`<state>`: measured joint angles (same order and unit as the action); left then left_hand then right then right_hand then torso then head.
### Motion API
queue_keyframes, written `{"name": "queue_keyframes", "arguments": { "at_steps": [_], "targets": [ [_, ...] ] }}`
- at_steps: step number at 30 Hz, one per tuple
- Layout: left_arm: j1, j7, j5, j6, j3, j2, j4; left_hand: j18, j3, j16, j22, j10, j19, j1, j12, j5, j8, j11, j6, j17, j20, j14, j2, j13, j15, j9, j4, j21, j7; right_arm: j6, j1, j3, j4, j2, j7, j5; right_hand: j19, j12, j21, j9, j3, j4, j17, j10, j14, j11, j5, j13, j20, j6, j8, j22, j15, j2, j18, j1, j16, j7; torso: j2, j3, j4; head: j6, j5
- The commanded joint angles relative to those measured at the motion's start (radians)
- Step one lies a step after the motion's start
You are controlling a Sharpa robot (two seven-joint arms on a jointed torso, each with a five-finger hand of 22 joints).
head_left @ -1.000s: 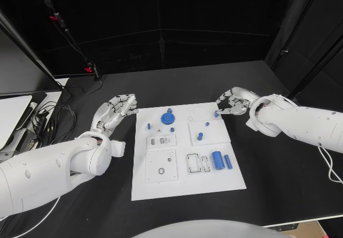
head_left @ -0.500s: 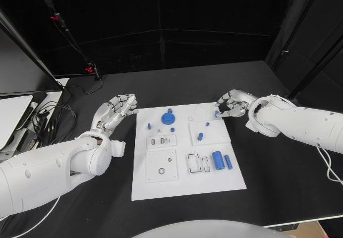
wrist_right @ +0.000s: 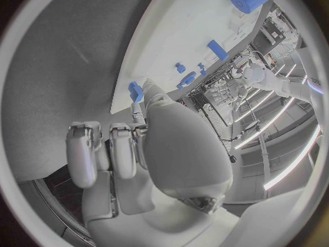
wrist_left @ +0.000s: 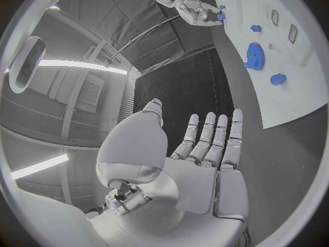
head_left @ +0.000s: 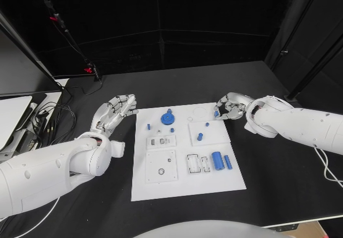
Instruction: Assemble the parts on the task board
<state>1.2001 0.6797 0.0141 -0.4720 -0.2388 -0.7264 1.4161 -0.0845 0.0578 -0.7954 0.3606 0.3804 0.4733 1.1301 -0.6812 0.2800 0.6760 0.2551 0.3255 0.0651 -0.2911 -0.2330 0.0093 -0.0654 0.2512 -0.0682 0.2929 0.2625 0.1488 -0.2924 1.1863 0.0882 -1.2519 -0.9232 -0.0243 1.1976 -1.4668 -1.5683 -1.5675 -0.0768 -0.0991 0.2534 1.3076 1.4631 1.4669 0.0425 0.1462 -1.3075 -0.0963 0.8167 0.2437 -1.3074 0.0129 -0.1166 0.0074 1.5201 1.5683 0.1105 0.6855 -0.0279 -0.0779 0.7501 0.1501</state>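
Note:
The white task board (head_left: 187, 174) lies in the middle of the black table. On it are a blue gear (head_left: 168, 118), a blue cylinder (head_left: 217, 160) with a thinner blue bar (head_left: 228, 161) beside it, and several small blue pegs. My right hand (head_left: 230, 105) hangs over the board's far right corner with its fingers curled down around a small blue peg (head_left: 216, 113). The right wrist view shows that peg (wrist_right: 135, 89) right beside a fingertip (wrist_right: 149, 89); whether it is pinched I cannot tell. My left hand (head_left: 116, 110) is held upright left of the board, its fingers (wrist_left: 221, 137) stretched out and holding nothing.
Cables (head_left: 50, 116) and a pale flat object (head_left: 13, 116) sit at the table's left edge. White recessed plates (head_left: 161, 165) lie on the near half of the board. Bare black table (head_left: 278, 168) stretches to the right of the board.
My right hand has dropped a little and moved in toward the small blue peg at the far right corner, curling its fingers closer round it. The left hand and the peg have stayed put.

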Motion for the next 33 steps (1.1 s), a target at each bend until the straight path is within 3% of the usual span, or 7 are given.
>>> {"name": "queue_keyframes", "arguments": {
  "at_steps": [1, 15, 28, 33],
  "targets": [
    [0.001, 0.250, 0.005, 0.003, 0.001, 0.001, 0.002, -0.015, 0.002, -0.003, -0.001, 0.004, -0.009, 0.001, -0.002, 0.004, 0.002, 0.000, -0.004, 0.000, 0.002, -0.004, 0.010, 0.000, 0.001, 0.002, -0.001, 0.004, 0.145, 0.022, 0.001, 0.000, -0.001, 0.001, -0.023, 0.015, -0.104, -0.003, -0.003, 0.001, -0.006, -0.001, 0.263, 0.108, 0.104, -0.007, 0.004, -0.263, 0.005, 0.010, -0.005, -0.263, 0.009, 0.001, -0.007, 0.014, 0.002, -0.002, 0.001, 0.0000, -0.0003, 0.001, 0.000],
    [0.001, 0.250, 0.005, 0.003, 0.001, -0.004, 0.005, -0.015, 0.002, -0.003, -0.001, 0.003, -0.009, 0.001, -0.002, 0.004, 0.002, 0.000, -0.004, 0.000, 0.002, -0.004, 0.011, 0.000, 0.001, 0.001, -0.001, 0.004, 0.145, -0.016, -0.020, -0.001, -0.001, 0.007, -0.021, 0.015, -0.104, -0.003, -0.003, -0.001, -0.018, 0.002, 0.263, 0.108, 0.104, -0.016, 0.015, -0.263, 0.012, 0.075, -0.006, -0.263, 0.016, 0.029, -0.007, 0.017, 0.002, -0.013, 0.000, 0.0000, -0.0009, 0.003, -0.008],
    [0.001, 0.248, 0.005, 0.004, 0.001, -0.003, 0.001, -0.015, 0.002, -0.003, -0.001, 0.003, -0.009, 0.001, -0.002, 0.004, 0.002, 0.000, -0.004, 0.000, 0.002, -0.004, 0.011, 0.000, 0.001, 0.001, -0.001, 0.004, 0.145, -0.069, -0.024, -0.001, -0.003, 0.005, -0.004, 0.009, -0.104, -0.003, -0.003, 0.000, -0.018, 0.004, 0.263, 0.108, 0.104, -0.011, 0.015, -0.263, 0.012, 0.092, -0.011, -0.263, 0.014, 0.031, -0.007, 0.014, 0.002, -0.010, 0.000, 0.0001, 0.0006, 0.006, -0.009],
    [0.001, 0.248, 0.005, 0.004, 0.001, -0.003, 0.000, -0.015, 0.002, -0.003, -0.001, 0.003, -0.009, 0.001, -0.002, 0.004, 0.002, 0.000, -0.004, 0.000, 0.002, -0.004, 0.011, 0.000, 0.001, 0.001, -0.001, 0.004, 0.145, -0.102, -0.024, -0.001, -0.006, 0.004, 0.019, 0.007, -0.104, -0.003, -0.003, -0.002, -0.024, 0.000, 0.263, 0.108, 0.104, -0.009, 0.019, -0.263, 0.008, 0.151, -0.010, -0.263, 0.009, 0.046, -0.007, 0.018, 0.002, -0.012, 0.000, -0.0002, -0.0005, 0.005, -0.008]
  ]
}}
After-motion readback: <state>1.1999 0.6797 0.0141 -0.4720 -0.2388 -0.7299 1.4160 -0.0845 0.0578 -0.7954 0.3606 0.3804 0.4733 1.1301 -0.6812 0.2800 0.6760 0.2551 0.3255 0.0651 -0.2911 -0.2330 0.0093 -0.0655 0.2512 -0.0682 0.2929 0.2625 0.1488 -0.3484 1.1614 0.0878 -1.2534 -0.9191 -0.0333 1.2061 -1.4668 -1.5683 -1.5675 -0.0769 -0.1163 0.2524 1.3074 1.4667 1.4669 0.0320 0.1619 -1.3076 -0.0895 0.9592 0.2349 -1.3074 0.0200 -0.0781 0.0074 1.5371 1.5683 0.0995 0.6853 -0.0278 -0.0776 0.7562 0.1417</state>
